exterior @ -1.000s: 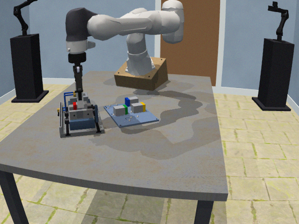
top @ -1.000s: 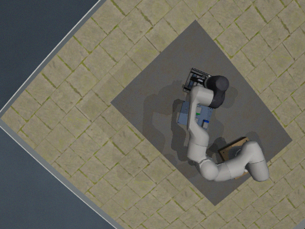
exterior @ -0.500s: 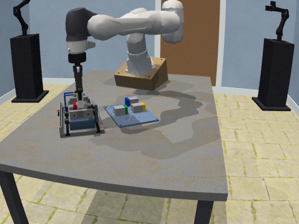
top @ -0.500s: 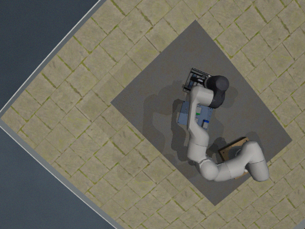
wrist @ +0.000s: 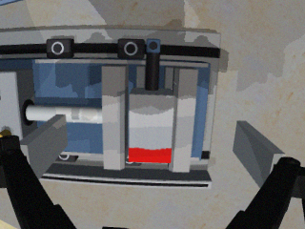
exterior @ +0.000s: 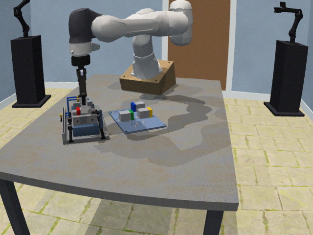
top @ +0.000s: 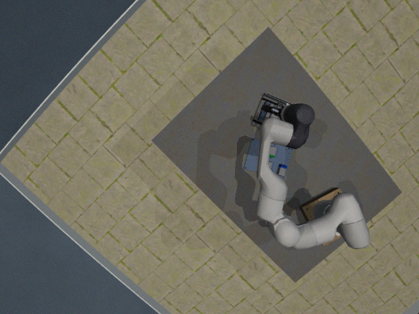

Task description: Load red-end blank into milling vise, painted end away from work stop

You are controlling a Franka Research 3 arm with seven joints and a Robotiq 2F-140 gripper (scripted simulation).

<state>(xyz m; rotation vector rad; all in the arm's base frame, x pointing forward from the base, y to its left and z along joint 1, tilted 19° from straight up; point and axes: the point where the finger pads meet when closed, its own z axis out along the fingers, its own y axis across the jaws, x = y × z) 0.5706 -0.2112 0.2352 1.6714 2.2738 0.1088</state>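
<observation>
The blank with the red end [wrist: 151, 129] [exterior: 78, 110] lies in the milling vise [wrist: 76, 92] [exterior: 84, 130] [top: 263, 108], between the two grey jaws [wrist: 114, 117] [wrist: 186, 117]. Its red end points away from the dark work stop rod [wrist: 152, 72] and from the infeed plate. In the wrist view its plain end reaches up to the rod; I cannot tell if they touch. My gripper [wrist: 151, 134] [exterior: 82, 99] is open and empty. It hangs straight above the blank, with a finger on each side of the two jaws.
The blue infeed plate [exterior: 151, 124] [top: 288, 152] lies right of the vise. It carries three grey blanks with a green end [exterior: 130, 114] [top: 272, 156], a blue end [exterior: 133, 106] and a yellow end [exterior: 149, 111]. The arm's wooden base [exterior: 149, 84] stands behind.
</observation>
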